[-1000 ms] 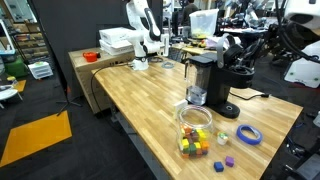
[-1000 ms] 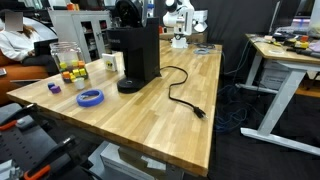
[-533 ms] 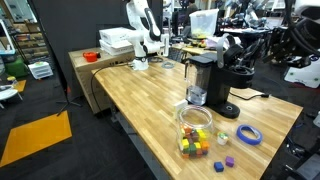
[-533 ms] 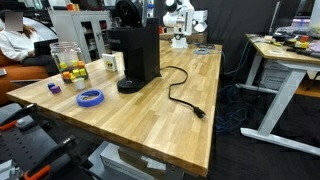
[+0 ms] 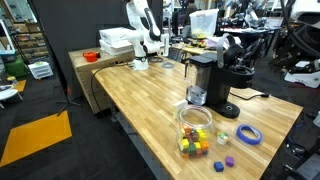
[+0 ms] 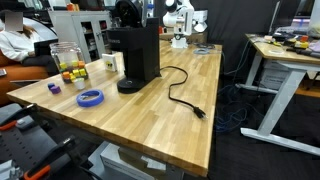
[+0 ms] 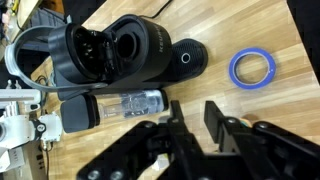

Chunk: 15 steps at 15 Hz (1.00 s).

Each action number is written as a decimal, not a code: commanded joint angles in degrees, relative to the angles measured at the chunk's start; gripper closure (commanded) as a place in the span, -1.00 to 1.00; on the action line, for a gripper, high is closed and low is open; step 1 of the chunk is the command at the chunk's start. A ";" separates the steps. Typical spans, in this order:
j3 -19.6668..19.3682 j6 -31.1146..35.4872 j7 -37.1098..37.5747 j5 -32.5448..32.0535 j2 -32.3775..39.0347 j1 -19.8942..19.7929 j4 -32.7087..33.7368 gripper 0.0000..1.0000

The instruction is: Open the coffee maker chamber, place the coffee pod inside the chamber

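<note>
Gaping empty, the end effector [image 7: 197,125] hangs off to the side of the coffee maker chamber [image 7: 110,50], blue tape ring [image 7: 252,68] nearby.

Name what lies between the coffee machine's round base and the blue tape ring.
Only bare tabletop separates base from ring, shown in the wrist view.

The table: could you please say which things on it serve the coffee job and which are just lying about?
Job:
coffee maker chamber
gripper, open and empty

Lying about:
blue tape ring
jar of coloured blocks
loose blocks beside it
</note>
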 commanded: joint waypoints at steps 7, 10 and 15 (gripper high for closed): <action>-1.56 3.64 -2.59 7.96 2.89 0.39 0.67 -0.54; -1.34 7.44 -2.45 12.86 5.57 -0.37 0.69 -0.95; 0.33 12.09 -1.95 14.91 7.58 -1.74 0.22 -1.00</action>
